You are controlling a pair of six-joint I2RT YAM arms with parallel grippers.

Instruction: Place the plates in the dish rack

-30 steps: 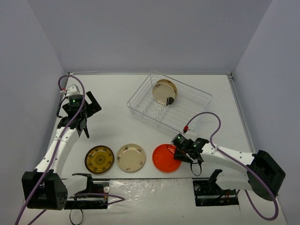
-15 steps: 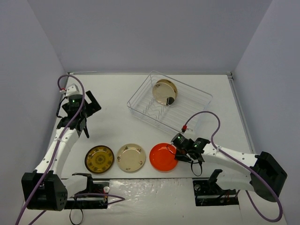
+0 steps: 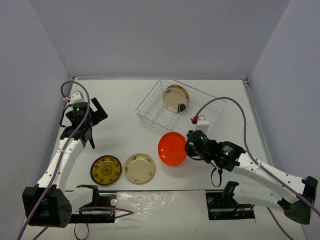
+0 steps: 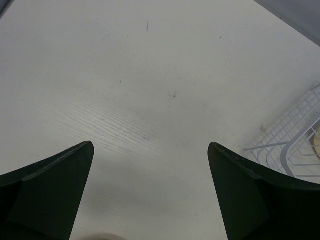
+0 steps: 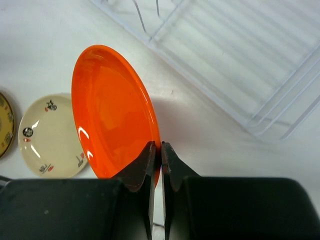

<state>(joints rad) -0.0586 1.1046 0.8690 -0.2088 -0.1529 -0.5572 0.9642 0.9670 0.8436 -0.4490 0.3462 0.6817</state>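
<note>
My right gripper (image 3: 189, 148) is shut on the rim of the orange-red plate (image 3: 172, 148) and holds it on edge above the table, just in front of the dish rack (image 3: 210, 119); the wrist view shows the plate (image 5: 112, 112) pinched at the gripper (image 5: 160, 147). Two cream plates (image 3: 175, 98) stand in the rack's back left. A dark brown plate with yellow pattern (image 3: 106, 169) and a cream plate with brown motifs (image 3: 140, 168) lie flat near the front edge. My left gripper (image 3: 89, 120) is open and empty over bare table at the left (image 4: 150, 150).
The rack's wire corner (image 4: 295, 140) shows at the right of the left wrist view. Grey walls close in the table on three sides. The cream plate (image 5: 50, 132) lies left of the lifted plate in the right wrist view.
My right gripper has lifted the orange-red plate off the table, tipped it on edge and carried it back toward the rack. The left arm has barely moved.
</note>
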